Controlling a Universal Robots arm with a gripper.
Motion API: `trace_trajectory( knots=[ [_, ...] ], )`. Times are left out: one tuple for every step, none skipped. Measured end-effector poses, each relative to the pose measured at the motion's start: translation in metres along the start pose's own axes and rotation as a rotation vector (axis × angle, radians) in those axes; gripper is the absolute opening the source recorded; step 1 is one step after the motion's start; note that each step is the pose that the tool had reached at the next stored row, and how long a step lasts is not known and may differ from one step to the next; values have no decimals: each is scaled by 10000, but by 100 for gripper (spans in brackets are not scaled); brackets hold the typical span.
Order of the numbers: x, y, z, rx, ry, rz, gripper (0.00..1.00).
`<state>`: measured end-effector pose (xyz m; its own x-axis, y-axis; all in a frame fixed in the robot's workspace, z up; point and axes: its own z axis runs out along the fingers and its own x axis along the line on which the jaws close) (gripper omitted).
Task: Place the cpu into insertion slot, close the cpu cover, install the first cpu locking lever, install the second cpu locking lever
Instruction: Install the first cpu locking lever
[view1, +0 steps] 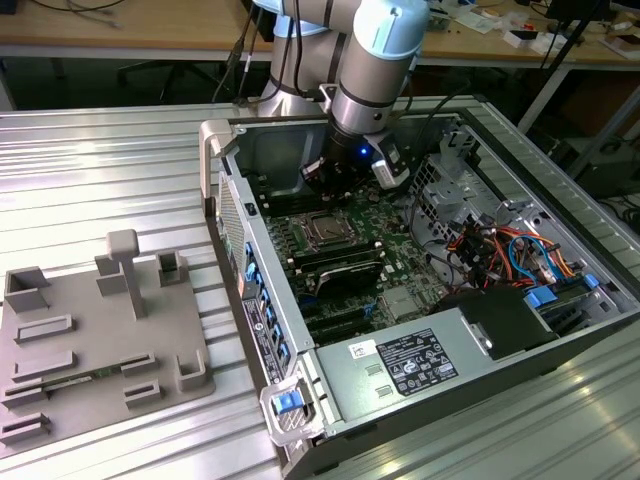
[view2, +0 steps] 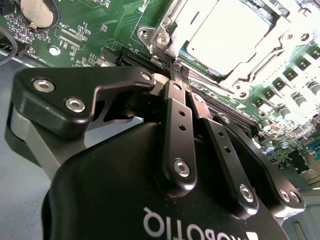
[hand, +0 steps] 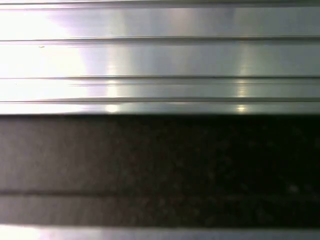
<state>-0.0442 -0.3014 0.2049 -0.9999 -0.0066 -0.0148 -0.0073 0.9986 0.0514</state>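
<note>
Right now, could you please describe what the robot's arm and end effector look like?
In the exterior view the arm is a silver-grey metal tube with light blue joint caps, a small blue light glowing near its wrist, and dark cables alongside. In the second wrist view the end effector is matte black, with bolted linkage bars, silver screw heads and white lettering on its body.

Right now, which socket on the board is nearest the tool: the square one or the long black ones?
The long black ones; the tool's fingers sit right over one. The square silver-framed socket, holding the chip, lies a little farther away.
</note>
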Motion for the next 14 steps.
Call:
trace_trajectory(
  knots=[
    [0,0,0,0,0,-1,11],
    [5,0,0,-1,0,-1,11],
    [11,0,0,-1,0,0,11],
    [11,0,0,-1,0,-1,11],
    [11,0,0,0,0,0,11],
    [11,0,-5,0,0,0,11],
    [11,1,-7,-3,-1,0,11],
    [11,1,-9,-2,0,0,11],
    [11,1,-9,-2,-1,0,11],
    [11,1,-9,-3,-2,0,11],
    [10,1,-10,-2,-1,-1,11],
    [11,1,-10,-2,-1,-1,11],
    [11,-8,-12,0,0,0,11],
    [11,-17,-12,-1,1,0,11]
  ],
)
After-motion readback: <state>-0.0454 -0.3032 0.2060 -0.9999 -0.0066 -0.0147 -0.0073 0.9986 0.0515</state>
